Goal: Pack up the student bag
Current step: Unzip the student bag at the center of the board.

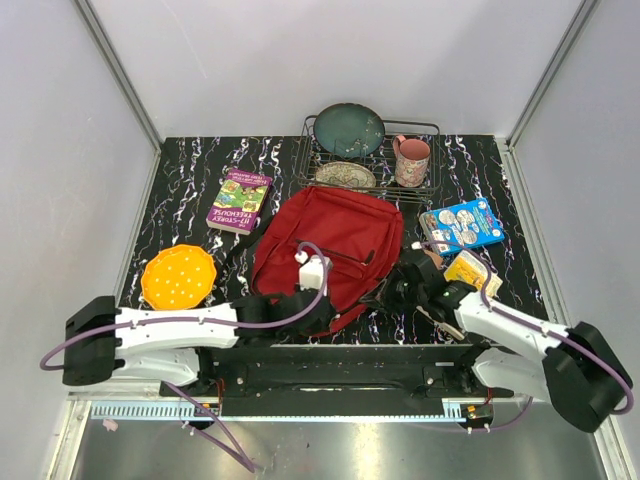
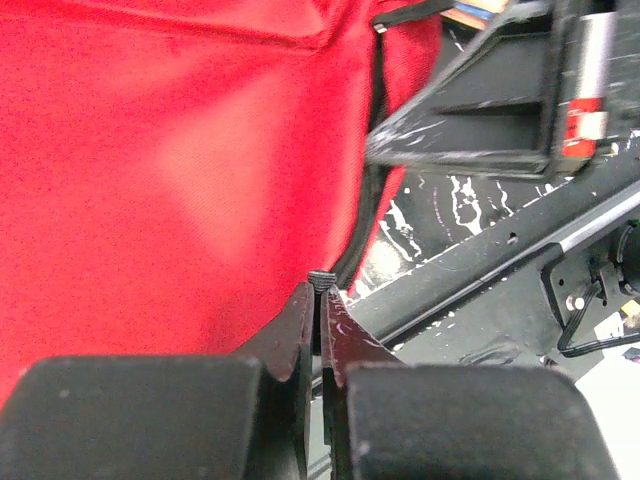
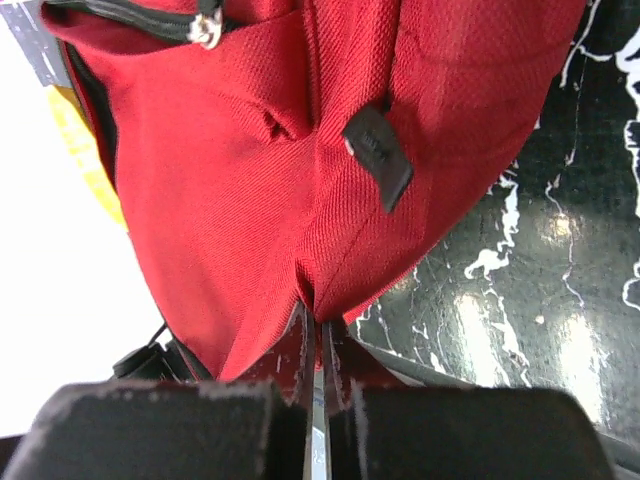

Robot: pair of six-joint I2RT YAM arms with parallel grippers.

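The student bag [image 1: 325, 235] is a large red backpack lying flat in the middle of the marbled black table. My left gripper [image 1: 316, 303] is at its near edge. In the left wrist view the left gripper [image 2: 322, 287] is shut, with a small black ribbed tab of the bag's dark edging pinched at its tips, beside the red fabric [image 2: 170, 170]. My right gripper [image 1: 393, 292] is at the bag's near right corner. In the right wrist view the right gripper [image 3: 315, 318] is shut on a puckered fold of the bag's red cloth [image 3: 250, 190].
A green and purple book [image 1: 240, 200] lies left of the bag, an orange dotted disc [image 1: 178, 277] nearer. Behind stands a wire rack [image 1: 432, 128] with a dark plate [image 1: 349, 130], a patterned plate [image 1: 345, 175] and a pink mug [image 1: 411, 160]. A blue box [image 1: 461, 225] and yellow packet [image 1: 472, 270] lie right.
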